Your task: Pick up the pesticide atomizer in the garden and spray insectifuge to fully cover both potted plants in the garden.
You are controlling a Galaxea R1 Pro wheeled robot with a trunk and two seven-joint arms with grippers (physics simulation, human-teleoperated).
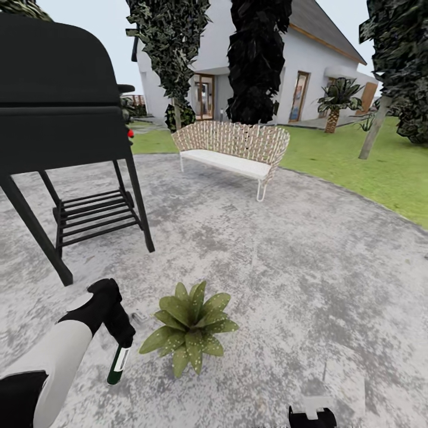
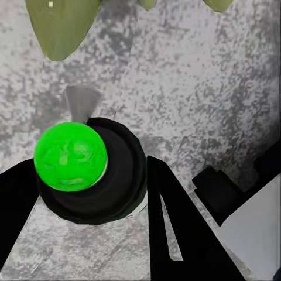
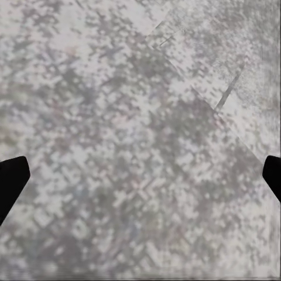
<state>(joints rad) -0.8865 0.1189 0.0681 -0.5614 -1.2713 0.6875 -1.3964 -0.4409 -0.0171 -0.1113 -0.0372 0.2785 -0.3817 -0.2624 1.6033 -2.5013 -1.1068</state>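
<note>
One potted plant [image 1: 190, 326], a low rosette of pointed green leaves, stands on the grey patio [image 1: 279, 261] near the front of the head view. Just left of it my left gripper [image 1: 122, 333] is shut on the pesticide atomizer [image 1: 119, 364], a dark green bottle with a white label hanging downward. In the left wrist view the atomizer [image 2: 93, 175] is a black round body with a bright green cap between my black fingers [image 2: 170, 216], and a leaf [image 2: 61, 26] lies close ahead. My right gripper [image 3: 140, 181] is open over bare paving. The second potted plant is out of view.
A black grill [image 1: 59, 119] on legs stands at the left. A woven white bench [image 1: 232, 148] sits at the patio's far edge. Behind are dark trees, a white house, a palm [image 1: 337, 101] and lawn [image 1: 368, 166] to the right.
</note>
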